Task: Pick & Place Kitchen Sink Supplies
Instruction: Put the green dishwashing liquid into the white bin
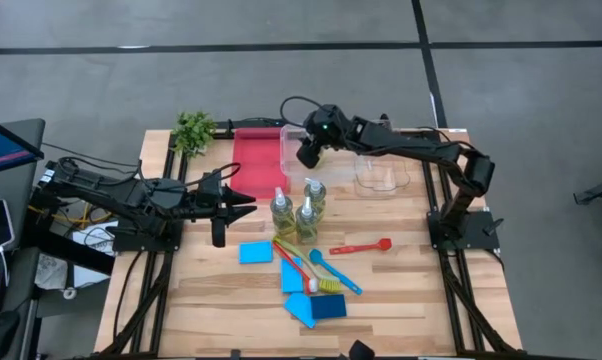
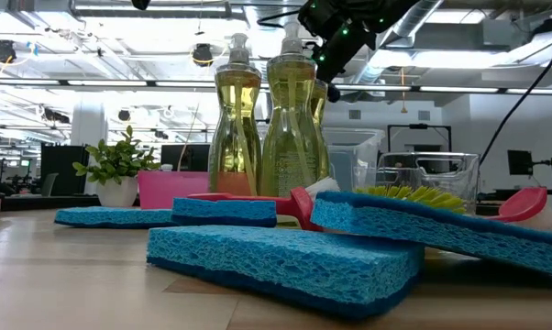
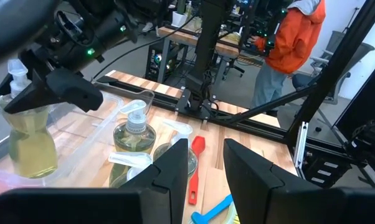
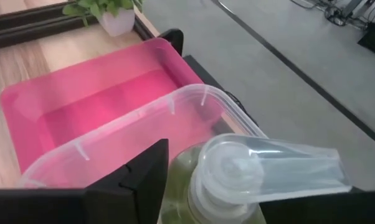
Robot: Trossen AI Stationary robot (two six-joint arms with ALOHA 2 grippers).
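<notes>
The right gripper [image 1: 309,152] is positioned over the clear bin [image 1: 293,150] beside the red tray [image 1: 258,160], with a bottle [image 4: 228,180] between its parted fingers; whether it is gripped cannot be told. Three more bottles [image 1: 299,212] stand just in front of the tray, with sponges [image 1: 255,252] and brushes [image 1: 359,246] farther forward. The left gripper [image 1: 243,204] is held near the tray, jaws slightly apart and empty.

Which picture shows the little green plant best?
The low view: the plant stands whole in its white pot. The high view shows only its leaves from above; the right wrist view cuts it off; the left wrist view misses it.
</notes>
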